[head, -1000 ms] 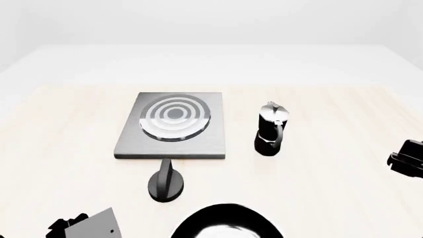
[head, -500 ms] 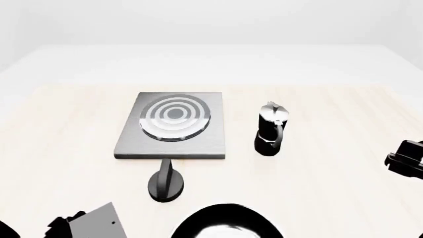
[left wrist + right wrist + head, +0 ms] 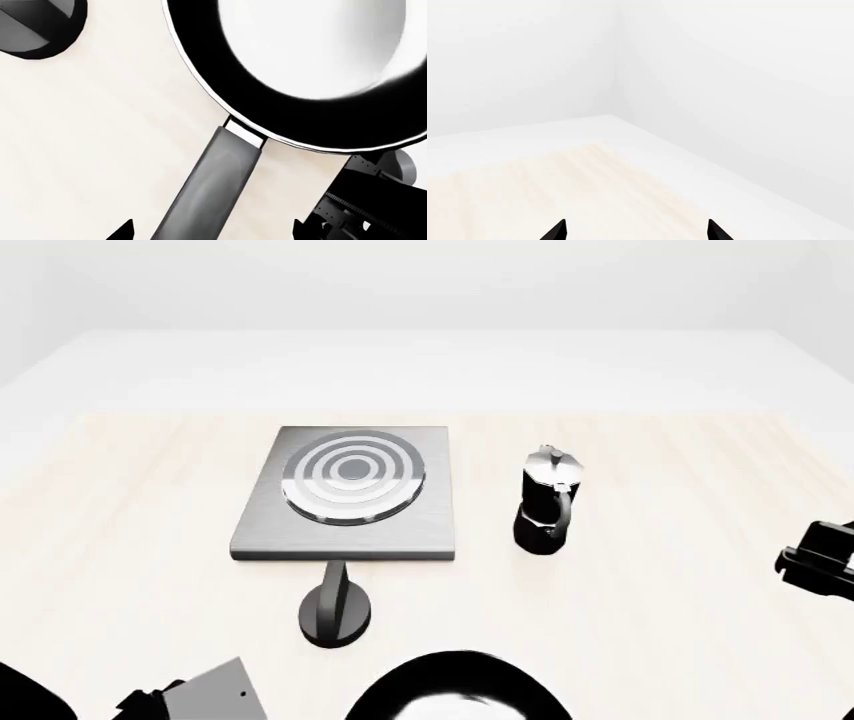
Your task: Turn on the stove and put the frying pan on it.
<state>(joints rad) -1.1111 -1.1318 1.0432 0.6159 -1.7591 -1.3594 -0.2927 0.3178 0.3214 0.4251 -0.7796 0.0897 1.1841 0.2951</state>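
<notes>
Fingers of the left gripper [image 3: 210, 231] spread wide above the frying pan [image 3: 313, 75] handle, holding nothing; right gripper [image 3: 636, 231] open over the bench [image 3: 540, 185].

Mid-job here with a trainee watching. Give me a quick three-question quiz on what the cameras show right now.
1. True or false: the frying pan already sits on the stove.
2. What stands on the table to the right of the stove in the head view? A) a kettle B) the moka pot C) a mug
3. In the left wrist view, which part of the pan lies between the left gripper fingers?

Key
1. False: it lies on the table at the near edge, and the burner is bare.
2. B
3. The handle, with the fingers spread either side, not closed on it.
</notes>
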